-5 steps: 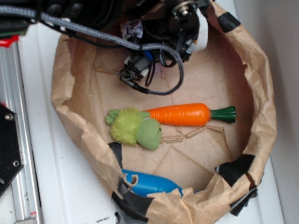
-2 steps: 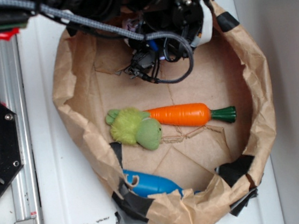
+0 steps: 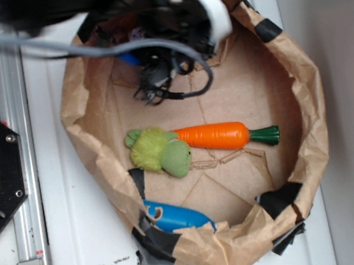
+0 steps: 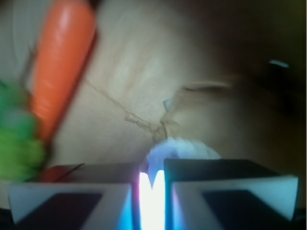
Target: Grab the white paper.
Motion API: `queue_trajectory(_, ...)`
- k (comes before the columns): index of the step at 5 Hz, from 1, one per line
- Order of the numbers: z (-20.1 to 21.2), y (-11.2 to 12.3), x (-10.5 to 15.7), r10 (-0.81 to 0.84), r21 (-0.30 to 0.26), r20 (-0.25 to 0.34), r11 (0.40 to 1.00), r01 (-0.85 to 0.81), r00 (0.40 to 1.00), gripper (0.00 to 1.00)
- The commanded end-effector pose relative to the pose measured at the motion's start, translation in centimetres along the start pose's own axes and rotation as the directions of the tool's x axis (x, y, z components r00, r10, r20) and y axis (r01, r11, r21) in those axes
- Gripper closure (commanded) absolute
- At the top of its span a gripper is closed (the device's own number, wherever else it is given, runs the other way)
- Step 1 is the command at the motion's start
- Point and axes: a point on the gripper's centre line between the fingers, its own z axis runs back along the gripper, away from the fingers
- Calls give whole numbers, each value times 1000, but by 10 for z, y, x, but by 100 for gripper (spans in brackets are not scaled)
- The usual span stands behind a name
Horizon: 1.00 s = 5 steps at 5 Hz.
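The crumpled off-white wad of paper [image 4: 180,148] is seen in the wrist view pinched between the two pale fingers of the pincer [image 4: 152,184], which are drawn almost together with only a thin bright slit left between them, so the pincer is judged to be clenched on the wad. In the exterior view the wad itself is hidden beneath the black arm and its looping cables at the far rim of the brown kraft paper bowl [image 3: 300,93], patched with black tape, which serves as a wall keeping the loose items gathered on the white surface [image 3: 81,246]. The orange plastic carrot with a dark green stalk [image 3: 219,135] lies flat at the middle of the bowl, its tapered end touching the green plush toy [image 3: 160,150], well apart from the pincer. A blue plastic object [image 3: 177,217] rests against the near wall, partly covered by the folded rim. The grasp appears made; lifting is already under way.
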Motion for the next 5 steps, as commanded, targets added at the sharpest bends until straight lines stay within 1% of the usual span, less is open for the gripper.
queue_trajectory(1,120,-45,29,405,-23,219,912,-410,888,100)
queue_trajectory(2,125,-41,37,481,-24,170,874,-484,860,100)
queue_trajectory(3,112,-27,39,560,-59,116,829,-557,821,0)
queue_trajectory(5,112,-27,39,560,-59,116,829,-557,821,0)
